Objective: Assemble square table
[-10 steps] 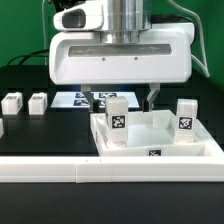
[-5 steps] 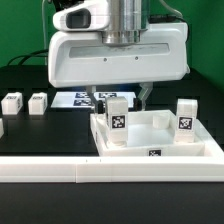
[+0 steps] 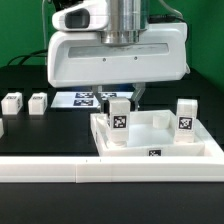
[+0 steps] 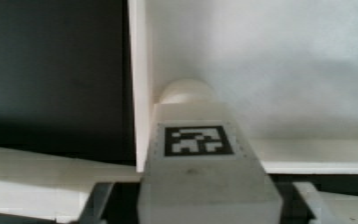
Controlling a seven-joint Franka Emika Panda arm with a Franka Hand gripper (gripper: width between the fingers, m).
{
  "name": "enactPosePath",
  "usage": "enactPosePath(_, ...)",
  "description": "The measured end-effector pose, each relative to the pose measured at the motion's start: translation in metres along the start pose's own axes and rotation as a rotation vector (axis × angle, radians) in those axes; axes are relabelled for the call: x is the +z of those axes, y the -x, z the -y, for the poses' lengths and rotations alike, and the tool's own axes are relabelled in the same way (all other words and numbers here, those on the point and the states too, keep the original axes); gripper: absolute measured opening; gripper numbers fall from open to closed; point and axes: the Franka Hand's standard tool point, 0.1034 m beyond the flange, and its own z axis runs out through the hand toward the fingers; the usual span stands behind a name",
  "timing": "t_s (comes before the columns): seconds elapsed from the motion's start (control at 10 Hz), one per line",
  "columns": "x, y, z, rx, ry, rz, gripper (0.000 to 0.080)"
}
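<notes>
- My gripper (image 3: 120,99) is pinching a short white plastic leg with a black-and-white tag (image 3: 119,117), one finger (image 3: 104,97) on each flank.
- In the wrist view this gripped leg (image 4: 197,150) fills the whole gap between the dark fingers (image 4: 115,196). I see no slack on either side.
- The gripped leg stands upright in the near corner, on the exterior view's left, of the white plastic square tabletop with a raised rim (image 3: 190,150). It is tight beside the rim there (image 4: 144,60).
- A second upright white tagged leg (image 3: 186,115) stands in the tabletop's near corner on the exterior view's right. It is well apart from the gripper, with open tray floor between the two.
- The tabletop's front wall lies right against the long white L-shaped border wall (image 3: 60,170) along the near edge of the black desk (image 3: 45,135).
- Two loose white tagged legs (image 3: 12,103) (image 3: 38,102) sit towards the desk's edge on the exterior view's left. Bare black surface separates them from the tabletop's rim.
- The marker board (image 3: 72,99) lies flat behind the gripper, towards the desk's far edge.
</notes>
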Motion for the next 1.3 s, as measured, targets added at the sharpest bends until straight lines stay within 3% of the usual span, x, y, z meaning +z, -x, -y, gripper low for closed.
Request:
enactPosePath(0.5, 0.0011, -0.0017, -0.003, 0.497, -0.034, -0.041, 0.029)
enactPosePath(0.9, 0.002, -0.003, -0.0084, 0.872, -0.091, -0.071, 0.029)
enactPosePath(1.3, 0.0028, -0.0048, -0.0071, 1.185, -0.103, -0.064, 0.029)
